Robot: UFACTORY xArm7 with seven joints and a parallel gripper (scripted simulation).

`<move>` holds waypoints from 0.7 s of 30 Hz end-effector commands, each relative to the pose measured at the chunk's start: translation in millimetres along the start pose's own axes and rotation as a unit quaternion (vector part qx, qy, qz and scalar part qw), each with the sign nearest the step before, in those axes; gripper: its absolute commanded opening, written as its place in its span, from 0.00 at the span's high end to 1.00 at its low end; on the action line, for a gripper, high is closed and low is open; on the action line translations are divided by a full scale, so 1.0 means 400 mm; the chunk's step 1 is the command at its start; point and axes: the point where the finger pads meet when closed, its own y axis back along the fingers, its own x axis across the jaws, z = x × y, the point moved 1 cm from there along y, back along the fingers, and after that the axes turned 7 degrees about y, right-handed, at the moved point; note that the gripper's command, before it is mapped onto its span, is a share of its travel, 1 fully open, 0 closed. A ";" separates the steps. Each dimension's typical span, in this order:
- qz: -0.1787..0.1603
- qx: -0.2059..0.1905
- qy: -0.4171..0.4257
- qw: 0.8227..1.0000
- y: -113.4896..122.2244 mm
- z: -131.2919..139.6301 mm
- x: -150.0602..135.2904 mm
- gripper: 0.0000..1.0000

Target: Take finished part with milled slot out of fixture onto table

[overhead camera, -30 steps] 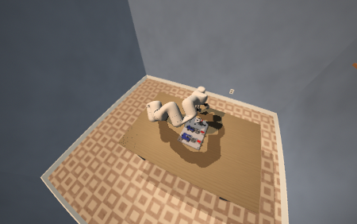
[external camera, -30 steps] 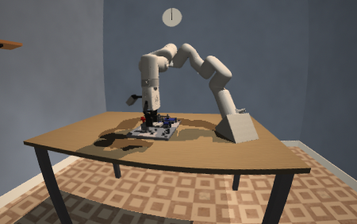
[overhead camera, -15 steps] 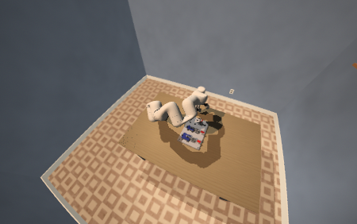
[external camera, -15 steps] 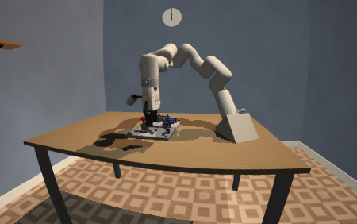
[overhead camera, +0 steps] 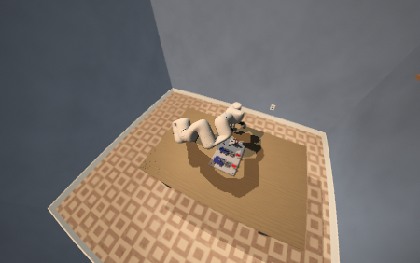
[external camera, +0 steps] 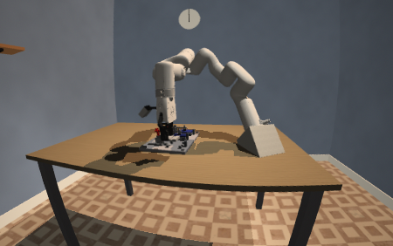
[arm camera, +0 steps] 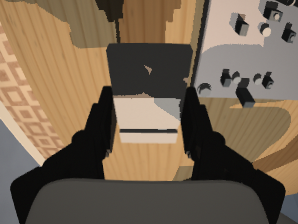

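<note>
My gripper (arm camera: 148,100) is shut on the finished part (arm camera: 149,99), a pale block with a dark milled slot across its face. In the wrist view the part hangs between the two black fingers, over the wooden table beside the grey fixture plate (arm camera: 249,26). In the exterior view the gripper (external camera: 164,131) stands low at the left end of the fixture plate (external camera: 168,142). Two blue blanks (overhead camera: 223,151) (overhead camera: 217,161) sit in their nests on the plate, with red clamp handles (overhead camera: 238,154) beside them. Whether the blanks lie flat on their pads is too small to tell.
The arm's base (external camera: 260,140) stands on the table to the right of the plate. Dark pins and clamp parts (arm camera: 240,83) stick up from the plate's near edge. The table's left edge shows in the wrist view (arm camera: 20,106).
</note>
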 end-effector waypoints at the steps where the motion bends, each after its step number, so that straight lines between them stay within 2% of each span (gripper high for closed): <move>1: -0.002 0.002 0.000 1.000 -0.015 -0.001 -0.003 1.00; 21: -0.002 0.002 0.000 1.000 -0.125 -0.001 -0.004 1.00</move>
